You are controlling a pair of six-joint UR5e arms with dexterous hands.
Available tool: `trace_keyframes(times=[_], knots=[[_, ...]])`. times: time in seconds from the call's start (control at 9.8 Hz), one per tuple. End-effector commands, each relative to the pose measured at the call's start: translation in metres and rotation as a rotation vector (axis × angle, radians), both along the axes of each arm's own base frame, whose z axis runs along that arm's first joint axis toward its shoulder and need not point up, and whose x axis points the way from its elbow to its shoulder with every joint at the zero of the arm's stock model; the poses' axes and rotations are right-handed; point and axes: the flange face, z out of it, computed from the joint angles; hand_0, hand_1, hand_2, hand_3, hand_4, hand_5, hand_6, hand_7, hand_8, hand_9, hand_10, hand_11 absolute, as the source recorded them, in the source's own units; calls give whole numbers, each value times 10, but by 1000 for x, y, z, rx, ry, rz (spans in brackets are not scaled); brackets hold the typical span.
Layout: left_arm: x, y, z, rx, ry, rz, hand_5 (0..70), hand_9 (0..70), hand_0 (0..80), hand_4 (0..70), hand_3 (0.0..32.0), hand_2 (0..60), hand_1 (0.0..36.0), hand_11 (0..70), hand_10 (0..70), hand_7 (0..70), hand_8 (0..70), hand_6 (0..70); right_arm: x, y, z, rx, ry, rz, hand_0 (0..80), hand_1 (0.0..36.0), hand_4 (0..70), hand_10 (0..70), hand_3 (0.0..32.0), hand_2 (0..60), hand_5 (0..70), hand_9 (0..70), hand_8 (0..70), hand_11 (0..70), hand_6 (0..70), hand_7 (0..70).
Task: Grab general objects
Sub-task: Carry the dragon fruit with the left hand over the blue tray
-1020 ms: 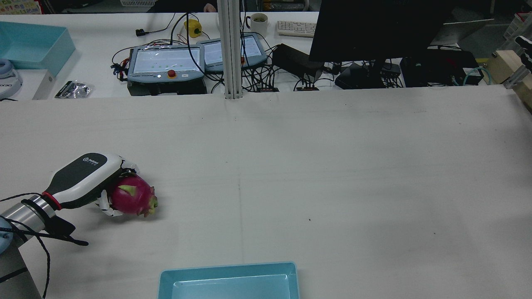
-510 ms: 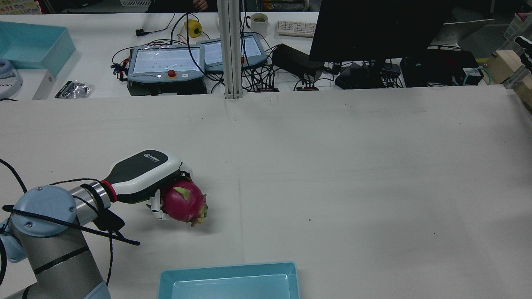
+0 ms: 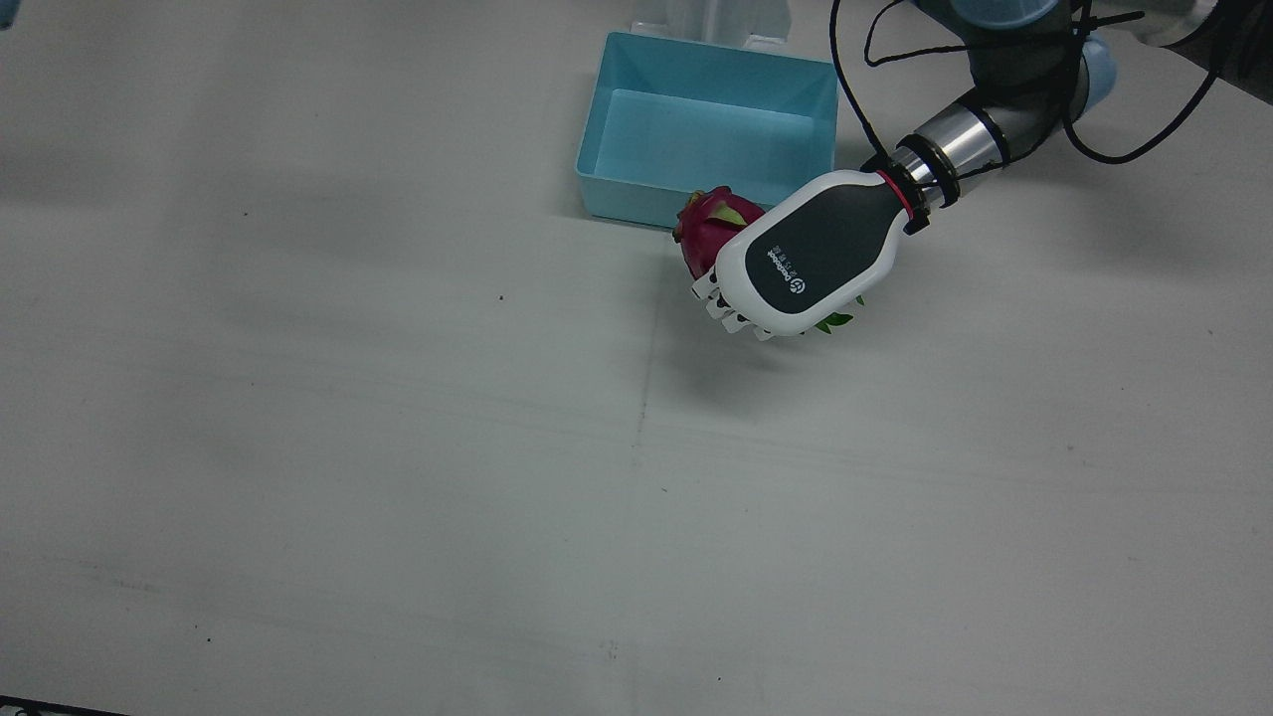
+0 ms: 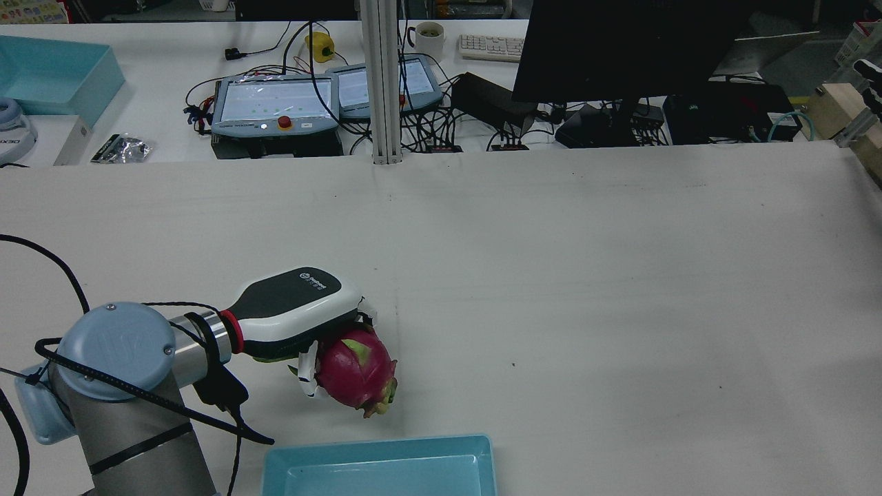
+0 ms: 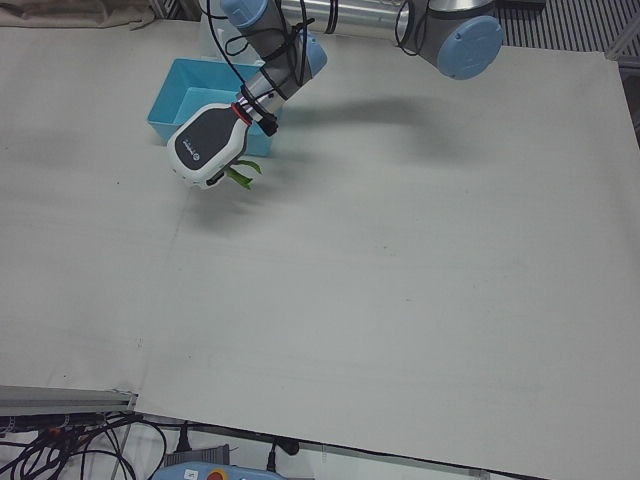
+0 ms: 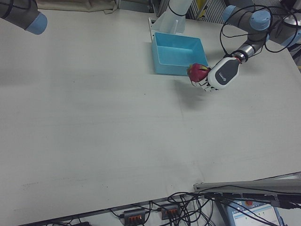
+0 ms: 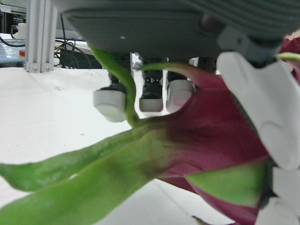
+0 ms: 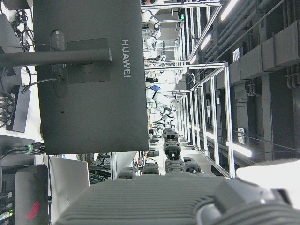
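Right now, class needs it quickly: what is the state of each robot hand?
Left hand: shut on the dragon fruit, held above the table beside the blue bin.
Right hand: open and empty, held still above the table.

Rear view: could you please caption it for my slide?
Left hand carries a dragon fruit above the table, near the blue bin.

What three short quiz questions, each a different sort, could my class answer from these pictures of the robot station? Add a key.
1. True or false: the dragon fruit already lies inside the blue bin.
2. Which hand holds the fruit?
3. Fill in: the fruit's leafy scales are ____ in colour.

Key: 1. False; it is held just outside the bin. 2. The left hand. 3. Green.
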Motion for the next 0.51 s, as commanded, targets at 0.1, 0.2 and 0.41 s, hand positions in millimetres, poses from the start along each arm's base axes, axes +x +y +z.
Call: trace_keyframes(times=[0.1,0.2,0.41], knots=[[23,58,-11,42,-51,101,642,700,485,700,0,600,232,700,700,700,550,616,0,0,1,-1,0,0,0,0,0,0,0,0,0,0,0,0,0,0],[22,63,-14,41,-54,107,632,700,485,700,0,600,231,700,700,700,547,607,0,0,1,-1,0,0,0,0,0,0,0,0,0,0,0,0,0,0],[21,66,-15,41,-65,133,629,700,488,700,0,600,231,700,700,700,539,599,0,0,0,0,0,0,0,0,0,0,0,0,0,0,0,0,0,0]])
